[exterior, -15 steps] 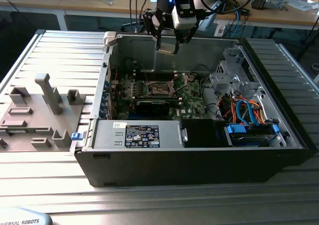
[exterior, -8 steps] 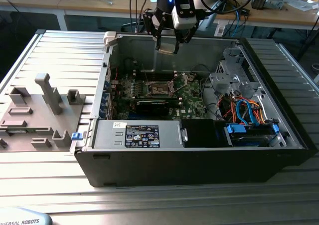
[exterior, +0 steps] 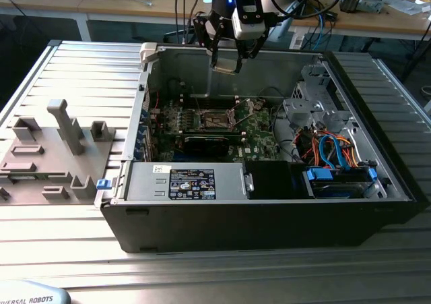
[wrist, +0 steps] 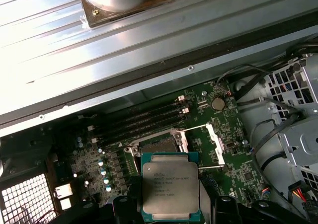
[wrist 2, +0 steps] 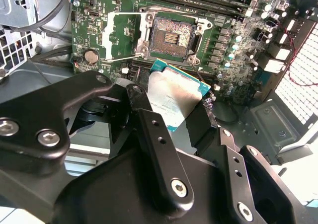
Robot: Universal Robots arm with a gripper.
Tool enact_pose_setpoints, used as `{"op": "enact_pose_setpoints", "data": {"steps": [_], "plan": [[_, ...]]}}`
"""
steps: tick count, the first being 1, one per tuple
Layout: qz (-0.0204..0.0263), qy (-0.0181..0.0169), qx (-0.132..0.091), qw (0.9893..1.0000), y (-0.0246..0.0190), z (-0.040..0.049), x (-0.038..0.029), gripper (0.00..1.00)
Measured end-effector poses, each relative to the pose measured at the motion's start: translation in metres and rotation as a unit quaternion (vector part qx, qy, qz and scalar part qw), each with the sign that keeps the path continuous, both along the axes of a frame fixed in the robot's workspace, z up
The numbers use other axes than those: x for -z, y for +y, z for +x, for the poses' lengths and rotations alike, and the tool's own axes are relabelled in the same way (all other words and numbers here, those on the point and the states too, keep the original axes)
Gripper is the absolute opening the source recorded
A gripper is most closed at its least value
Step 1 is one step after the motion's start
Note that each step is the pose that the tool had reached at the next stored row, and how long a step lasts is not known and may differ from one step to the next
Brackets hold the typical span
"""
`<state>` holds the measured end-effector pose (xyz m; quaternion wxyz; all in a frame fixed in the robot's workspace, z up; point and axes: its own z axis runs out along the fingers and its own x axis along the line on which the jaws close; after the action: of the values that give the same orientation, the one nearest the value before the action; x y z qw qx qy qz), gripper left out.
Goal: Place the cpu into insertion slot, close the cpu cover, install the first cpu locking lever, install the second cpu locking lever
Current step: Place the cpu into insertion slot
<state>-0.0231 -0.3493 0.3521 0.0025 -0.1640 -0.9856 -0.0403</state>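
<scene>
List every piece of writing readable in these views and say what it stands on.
The chip in the part-open gripper: a few printed lines on its metal top, too small to read.
The label on the power supply box: dense print and symbols, too small to read.
The pale cover at the exterior view's lower left: capital lettering, a maker's name, partly cut off.

The gripper (wrist 2: 173,115) clamps the cpu (wrist 2: 174,92) off the board (wrist 2: 94,30); the socket (wrist 2: 171,37) lies bare, cover (wrist 2: 106,37) open.
</scene>
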Motion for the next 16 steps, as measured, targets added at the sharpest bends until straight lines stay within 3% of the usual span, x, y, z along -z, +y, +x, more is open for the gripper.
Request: {"op": "enact_pose_setpoints", "data": {"steps": [16], "plan": [[0.0000, 0.0000, 0.004, 1.0000, 0.0000, 0.0000, 0.0000, 0.54]]}}
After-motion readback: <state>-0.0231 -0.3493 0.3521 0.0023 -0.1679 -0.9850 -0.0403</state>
